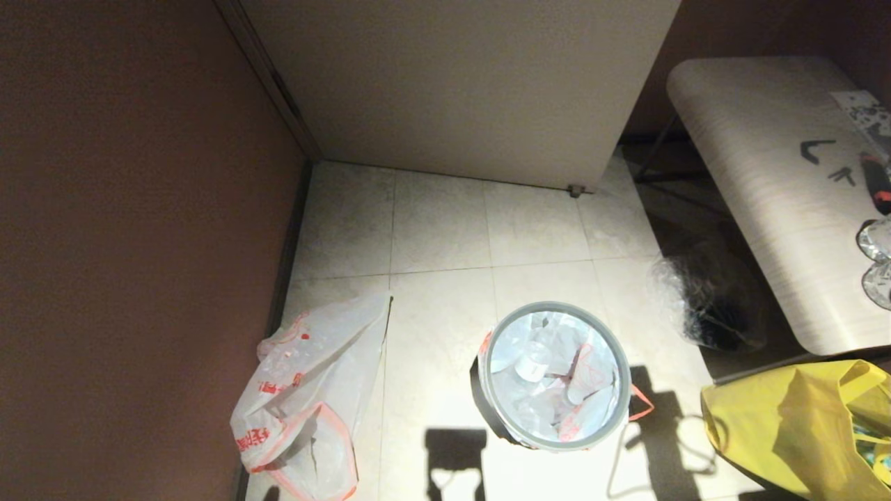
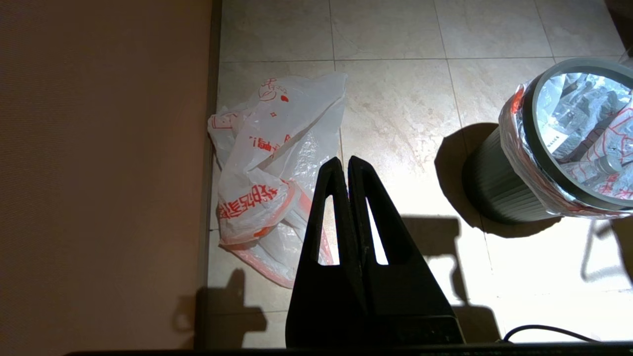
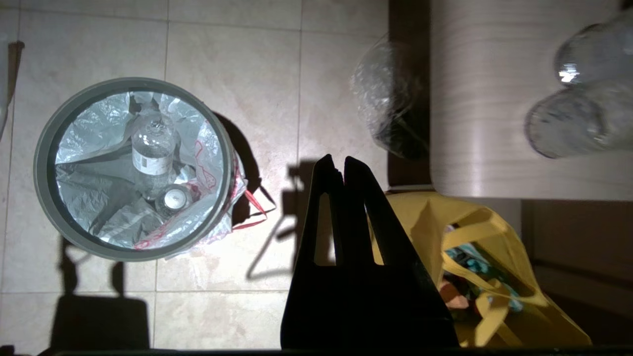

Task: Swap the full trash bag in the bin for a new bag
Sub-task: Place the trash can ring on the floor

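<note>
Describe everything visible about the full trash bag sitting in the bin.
The full trash bag is thin translucent white plastic with red-orange edging and red print. It lines the bin, its top folded out over the edge and pinned under the grey rim ring. A red-edged handle loop hangs outside on the side facing the yellow bag. Inside lie clear bottles among crumpled plastic. Nothing else touches it; neither end effector is near.
</note>
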